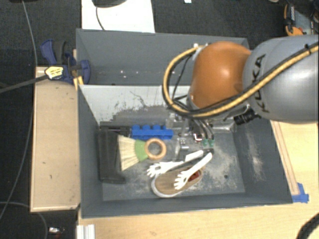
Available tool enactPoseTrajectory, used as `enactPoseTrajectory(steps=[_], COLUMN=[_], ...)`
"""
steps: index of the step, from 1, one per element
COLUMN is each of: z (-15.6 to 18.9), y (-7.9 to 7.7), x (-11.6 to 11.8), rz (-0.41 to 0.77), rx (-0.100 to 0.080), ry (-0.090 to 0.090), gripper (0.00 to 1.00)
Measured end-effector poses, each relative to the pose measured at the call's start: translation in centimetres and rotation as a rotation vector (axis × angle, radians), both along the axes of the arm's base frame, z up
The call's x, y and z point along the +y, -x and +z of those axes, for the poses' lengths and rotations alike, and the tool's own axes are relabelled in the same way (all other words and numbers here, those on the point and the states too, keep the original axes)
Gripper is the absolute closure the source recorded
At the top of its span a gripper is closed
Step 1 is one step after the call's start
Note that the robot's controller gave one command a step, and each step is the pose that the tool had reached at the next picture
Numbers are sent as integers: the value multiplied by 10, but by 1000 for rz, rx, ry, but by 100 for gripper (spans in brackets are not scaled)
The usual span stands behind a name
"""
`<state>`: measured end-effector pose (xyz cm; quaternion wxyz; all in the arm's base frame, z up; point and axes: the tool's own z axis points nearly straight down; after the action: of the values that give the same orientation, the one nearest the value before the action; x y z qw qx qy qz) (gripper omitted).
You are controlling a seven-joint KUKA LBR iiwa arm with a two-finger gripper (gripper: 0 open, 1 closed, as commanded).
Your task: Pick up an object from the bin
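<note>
At 2 o'clock from the middle of the grey metal bin (pixel 149 59), locate the pincer (pixel 192 137), carried low over the floor beneath the rounded orange wrist cover (pixel 219 73). Cannot tell how wide it stands: masked from above by the cover and the looped cables. Treat as undetermined, with nothing seen in its grip. Judge the low, near-vertical posture as suited to things lying flat on the floor.

Identify the nearest candidates as follows.

- At 9 to 10 o'clock, just beside the pincer: blue toothed plastic block (pixel 152 131), lying flat, parallel to the back wall.
- At 9 o'clock, near: tan cardboard tape ring (pixel 156 149), lying on its flat face, touching the pale-bristled hand brush with green band (pixel 128 153).
- At 5 o'clock: long white plastic fork (pixel 179 164), handle end just below the pincer, tines pointing away toward 8 o'clock.
- At 6 o'clock: second white plastic fork (pixel 188 176), laid across the brown oval dish (pixel 159 188).
- Far out at 9 o'clock: black rectangular block (pixel 109 153), beside the brush.

Regard no thing as chosen. Judge the fork handle or the blue block as the shortest reach. Expect a lift of the long fork to leave the dish undisturbed; expect the second fork to drag on it.
</note>
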<state>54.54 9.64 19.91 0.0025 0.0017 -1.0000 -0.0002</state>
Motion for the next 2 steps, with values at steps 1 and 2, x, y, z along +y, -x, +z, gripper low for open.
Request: enactPoseTrajectory(steps=[1, 2], z=[4, -95], y=[-2, 37], x=[-1, -7], rz=[-5, 296], rx=[-8, -11], ry=[-1, -2], gripper=[0, 0])
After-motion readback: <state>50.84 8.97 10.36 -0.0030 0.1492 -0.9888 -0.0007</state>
